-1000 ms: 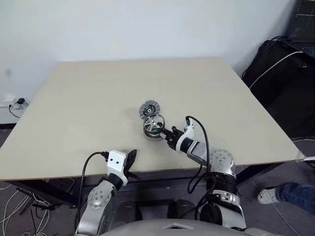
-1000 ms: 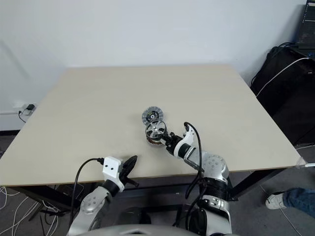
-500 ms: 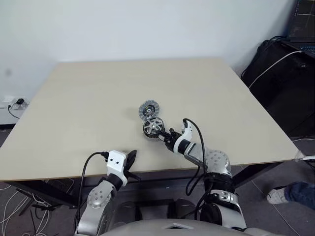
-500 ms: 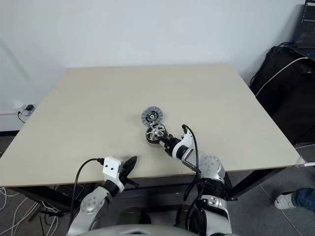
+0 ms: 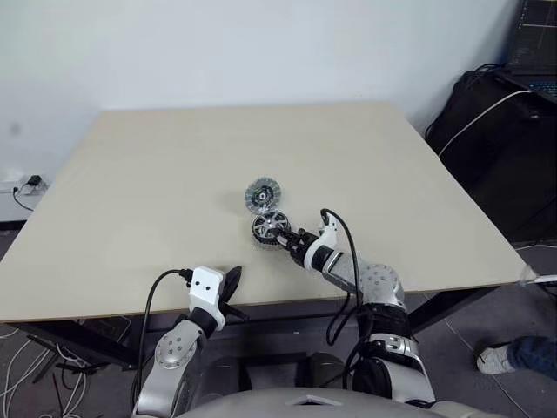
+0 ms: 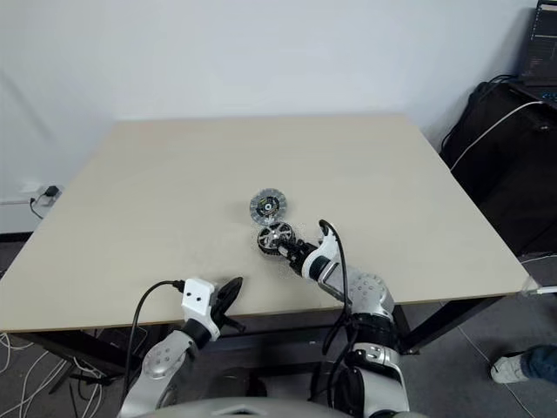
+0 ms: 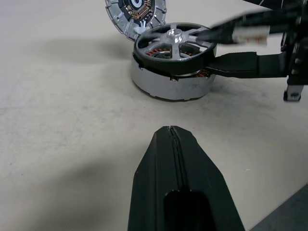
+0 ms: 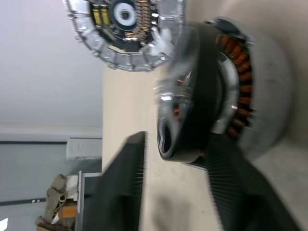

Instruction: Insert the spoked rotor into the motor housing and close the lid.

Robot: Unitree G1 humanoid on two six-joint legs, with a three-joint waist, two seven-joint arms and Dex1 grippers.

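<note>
Left eye view, spoked rotor [image 5: 271,225] lower on motor housing [image 7: 173,83] than before, right gripper [image 5: 291,240] spread, left gripper [image 5: 233,280] pressed together.

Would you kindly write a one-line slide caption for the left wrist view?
Right claw straddles the spoked rotor sitting askew on the motor housing; shut left claw waits nearby.

A robotics lab or office workroom: a bare pale tabletop [image 5: 174,174] stands against a plain white wall [image 5: 218,52], with loose cables [image 5: 26,366] on the grey floor, a wall socket [image 5: 26,183], and a laptop [image 5: 535,43] on dark equipment [image 5: 496,148] nearby.
</note>
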